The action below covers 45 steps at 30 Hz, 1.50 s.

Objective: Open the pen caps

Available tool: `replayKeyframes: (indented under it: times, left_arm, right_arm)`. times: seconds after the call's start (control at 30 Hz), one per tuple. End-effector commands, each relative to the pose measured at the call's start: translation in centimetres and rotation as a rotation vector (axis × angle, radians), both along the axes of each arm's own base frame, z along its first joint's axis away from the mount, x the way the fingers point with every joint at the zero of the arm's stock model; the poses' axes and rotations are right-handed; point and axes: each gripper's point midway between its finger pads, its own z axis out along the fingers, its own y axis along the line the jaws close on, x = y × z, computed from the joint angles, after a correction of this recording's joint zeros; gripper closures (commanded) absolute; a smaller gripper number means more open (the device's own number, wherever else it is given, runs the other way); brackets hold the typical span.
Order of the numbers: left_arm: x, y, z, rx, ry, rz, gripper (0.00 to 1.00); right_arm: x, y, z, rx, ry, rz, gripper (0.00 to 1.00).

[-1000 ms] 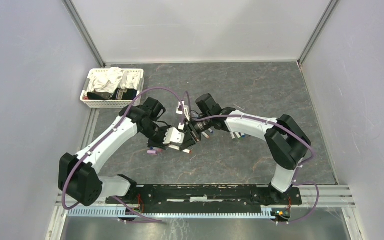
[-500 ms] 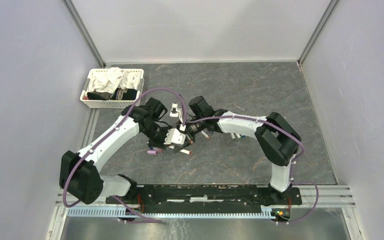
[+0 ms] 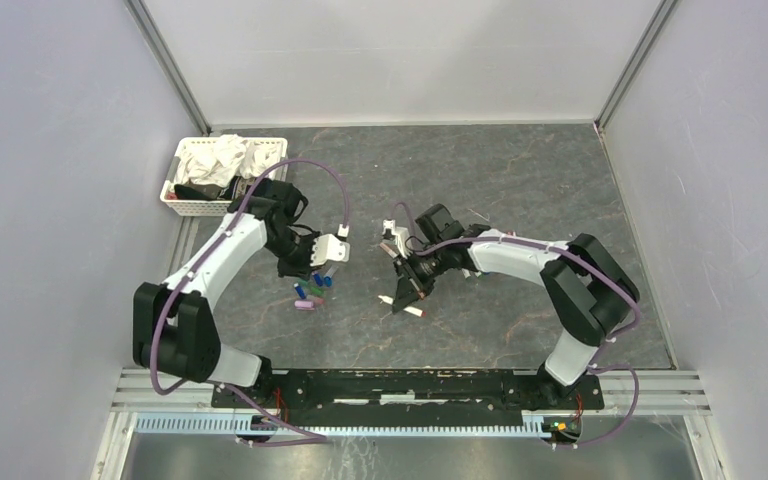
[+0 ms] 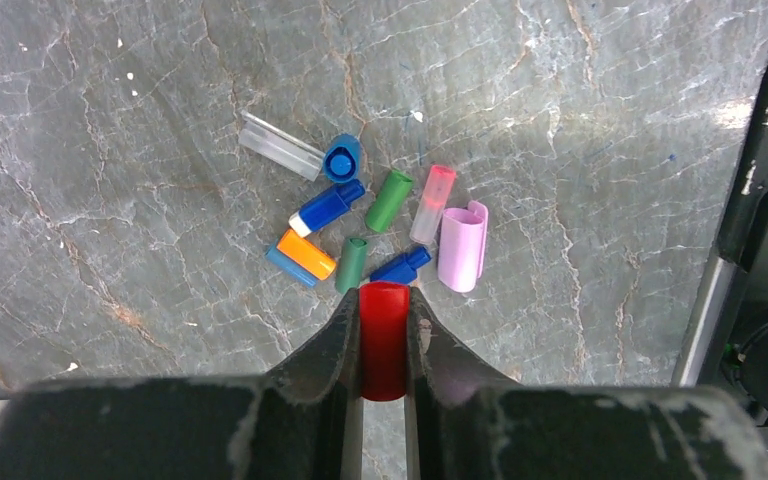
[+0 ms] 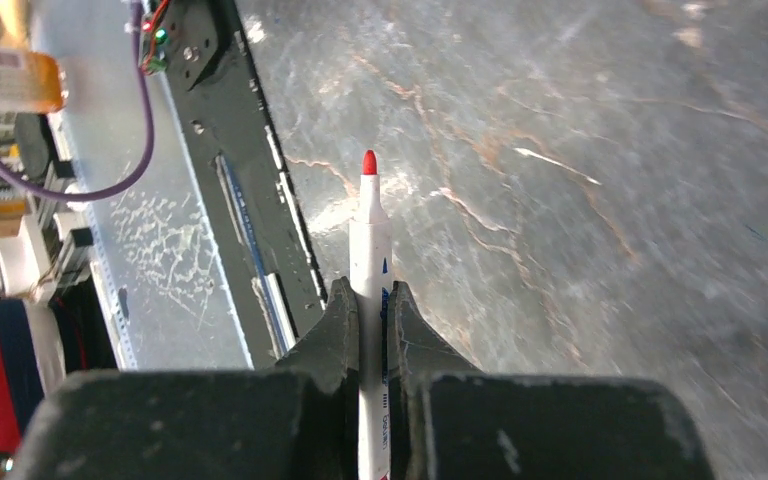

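Pale walls (image 3: 50, 150) are enclosing a grey, veined tabletop (image 4: 110, 120). The left gripper (image 4: 384, 300) is pinching a red cap (image 4: 384, 350) near the clustered pen caps (image 4: 390, 200). The right gripper (image 5: 370, 300) is clamping a red-tipped pen (image 5: 370, 215), whose small barrel print seems too blurred to read.
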Motion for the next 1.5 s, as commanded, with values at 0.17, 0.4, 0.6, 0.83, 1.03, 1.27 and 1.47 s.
replayKeyframes:
  times: [0.17, 0.4, 0.6, 0.83, 1.03, 1.27, 1.47]
  left_arm:
    - [2.8, -1.2, -1.9, -0.053, 0.019, 0.123, 0.97]
    - [3.9, -1.2, -5.0, -0.006, 0.119, 0.278, 0.96]
    - [4.9, -1.0, -7.0, 0.031, 0.115, 0.336, 0.91]
    - [4.4, -1.6, -7.6, 0.026, 0.130, 0.329, 0.72]
    - [4.0, -2.0, -6.8, 0.004, 0.135, 0.327, 0.53]
    - [4.6, -2.6, -2.8, -0.051, 0.085, 0.329, 0.34]
    - [6.1, -3.3, 2.9, -0.115, -0.001, 0.365, 0.03]
  right_arm:
    - [9.9, -6.7, 0.8, -0.197, -0.236, -0.427, 1.00]
    - [14.7, -15.6, -0.6, -0.404, -0.360, -0.805, 1.00]
    - [16.8, -20.0, -1.4, -0.556, -0.460, -0.960, 1.00]
    - [18.3, -21.9, -1.4, -0.648, -0.530, -1.009, 1.00]
    - [18.3, -23.3, -2.8, -0.738, -0.538, -1.015, 0.93]
    - [18.4, -23.3, -2.1, -0.731, -0.553, -1.023, 0.70]
    - [19.3, -21.6, 0.7, -0.656, -0.597, -1.022, 0.61]
